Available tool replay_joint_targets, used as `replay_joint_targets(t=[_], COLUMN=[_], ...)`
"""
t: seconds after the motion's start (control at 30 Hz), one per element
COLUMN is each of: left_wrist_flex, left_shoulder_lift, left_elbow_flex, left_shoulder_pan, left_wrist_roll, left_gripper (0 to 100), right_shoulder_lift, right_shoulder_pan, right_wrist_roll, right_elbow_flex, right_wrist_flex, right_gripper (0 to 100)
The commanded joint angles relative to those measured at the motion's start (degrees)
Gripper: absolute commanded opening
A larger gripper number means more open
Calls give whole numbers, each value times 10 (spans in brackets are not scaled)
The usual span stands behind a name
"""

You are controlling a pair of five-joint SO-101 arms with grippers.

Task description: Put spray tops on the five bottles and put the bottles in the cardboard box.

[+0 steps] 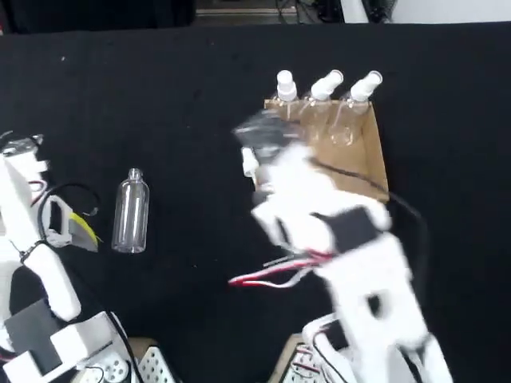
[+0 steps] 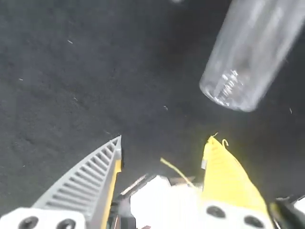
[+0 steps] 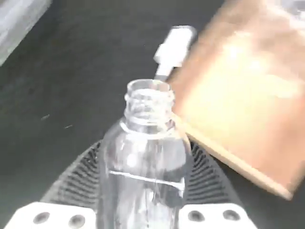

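Right hand (image 3: 145,167) gripped an uncapped bottle (image 3: 147,119) beside the cardboard box (image 1: 363,159) holding three topped bottles (image 1: 323,108); left hand (image 2: 164,148) gaped wide near a second uncapped bottle (image 1: 131,211) on the tabletop (image 1: 200,96). Two remained.

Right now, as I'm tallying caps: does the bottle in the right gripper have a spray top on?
No, the bottle held in the right gripper has a bare, open threaded neck.
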Motion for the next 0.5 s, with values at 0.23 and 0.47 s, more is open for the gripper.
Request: replay_joint_targets(t=[0.23, 0.47], left_wrist_flex=[75, 75], left_shoulder_lift=[-242, -319], left_elbow_flex=[-30, -13], left_shoulder_pan=[156, 451], left_wrist_roll=[7, 68], left_gripper=[267, 267], right_shoulder_lift=[-109, -109], right_shoulder_pan=[368, 535], right_wrist_roll=[119, 148], right_elbow_flex=[40, 117], right_wrist_flex=[28, -78], right_gripper=[10, 10])
